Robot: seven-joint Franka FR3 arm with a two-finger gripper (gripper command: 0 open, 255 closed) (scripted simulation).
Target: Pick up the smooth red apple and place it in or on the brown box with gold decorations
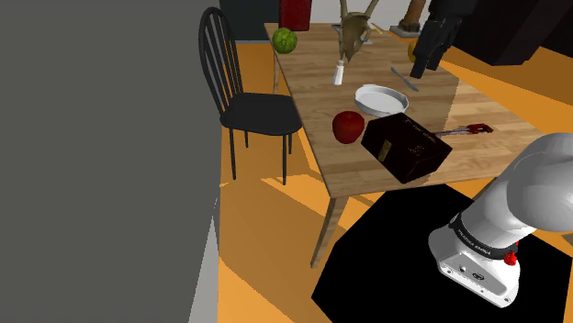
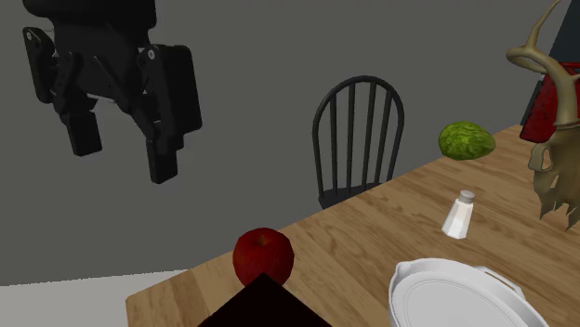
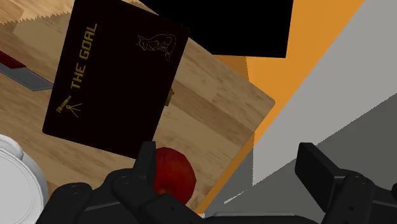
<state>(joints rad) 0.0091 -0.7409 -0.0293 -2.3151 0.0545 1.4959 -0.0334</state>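
Observation:
A smooth red apple (image 1: 348, 127) (image 2: 263, 256) sits on the wooden table (image 1: 312, 92), close beside the dark brown box (image 1: 407, 147) with gold lettering and a gold emblem on its lid (image 3: 114, 76). The box's corner (image 2: 265, 307) almost meets the apple. My black gripper (image 1: 429, 53) (image 2: 123, 147) hangs open well above the table with nothing between its fingers. In the wrist view the gripper (image 3: 232, 168) looks down on the box, and the apple (image 3: 173, 172) shows just past the box's edge, by one finger (image 3: 145, 162).
A white dish (image 1: 381, 99) (image 2: 460, 297) lies by the box. Also on the table are a salt shaker (image 1: 339, 73) (image 2: 458, 214), a green melon (image 1: 286, 40) (image 2: 467, 141), an antlered skull (image 1: 353, 32) and a red-handled knife (image 1: 468, 130). A black chair (image 1: 248, 101) stands beside the table.

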